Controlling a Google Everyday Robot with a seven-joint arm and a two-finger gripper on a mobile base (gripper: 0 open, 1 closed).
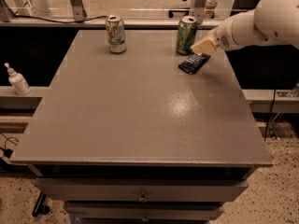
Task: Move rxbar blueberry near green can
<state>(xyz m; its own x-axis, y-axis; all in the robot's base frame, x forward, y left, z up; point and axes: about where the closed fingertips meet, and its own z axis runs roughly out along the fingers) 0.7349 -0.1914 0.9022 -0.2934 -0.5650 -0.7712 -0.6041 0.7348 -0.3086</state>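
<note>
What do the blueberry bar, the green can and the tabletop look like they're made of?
The rxbar blueberry: flat dark wrapper, probably plastic film. The green can: likely thin metal, judging by its silver rim. The table: grey semi-gloss top with a glare patch; material unclear. The pincer sits at the bar's far end, beside the can.

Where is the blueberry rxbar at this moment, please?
In the camera view, the rxbar blueberry sits at the far right of the table, just in front of the green can, with the gripper at its far end.
</note>
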